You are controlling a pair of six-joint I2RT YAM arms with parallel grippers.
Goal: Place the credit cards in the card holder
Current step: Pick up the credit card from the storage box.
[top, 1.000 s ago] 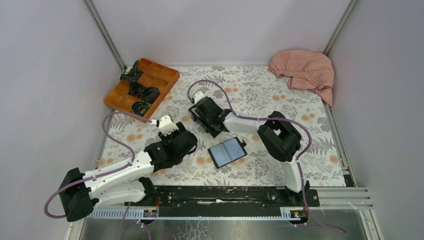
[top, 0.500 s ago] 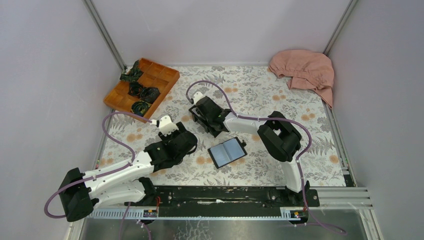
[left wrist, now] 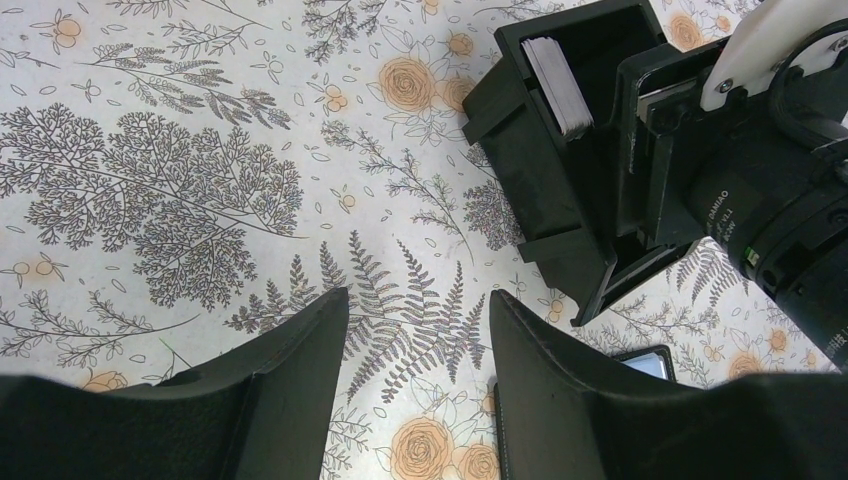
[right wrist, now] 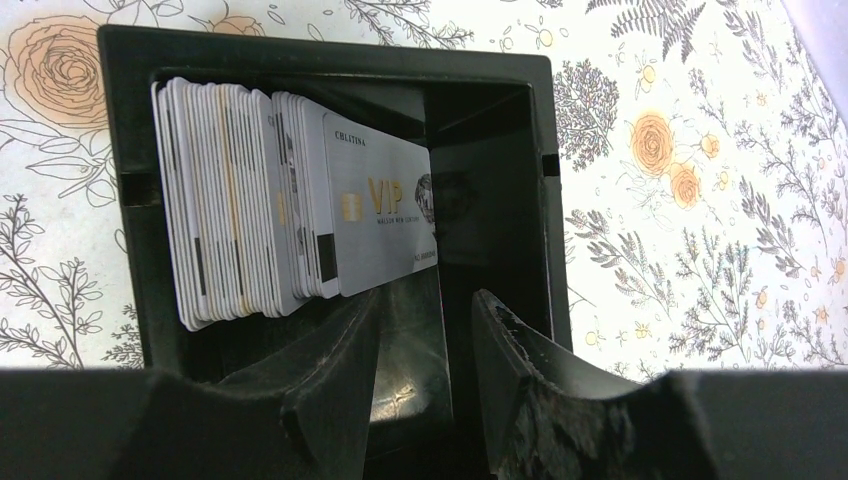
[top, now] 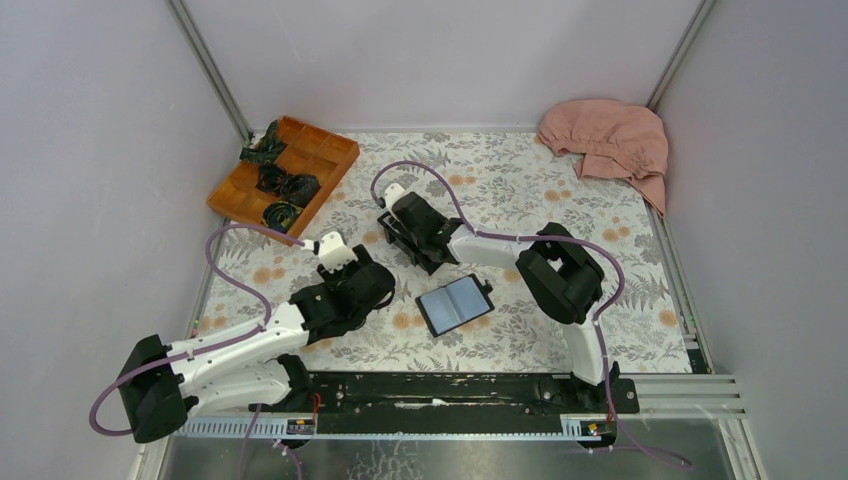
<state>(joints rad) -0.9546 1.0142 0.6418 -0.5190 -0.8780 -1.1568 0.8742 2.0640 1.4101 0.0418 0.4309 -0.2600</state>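
Credit cards (right wrist: 250,200) stand upright in the black box (right wrist: 500,80), left of the frame, so your right jaws hang open beside the front one; left jaws open, empty.

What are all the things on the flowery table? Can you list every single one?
cards: a thick stack, white and grey, standing on edge in the box
box: one, black, middle of the table
wallet: one, black with blue-grey inside, lying open just nearer than the box
tray: one, orange, far left corner
bundles: four, dark, in the tray
cloth: one, pink, far right corner
tablecloth: one, white with flowers and ferns, covering the table
left fingers: two, black, open, above the tablecloth beside the box
right fingers: two, black, open, at the box's opening
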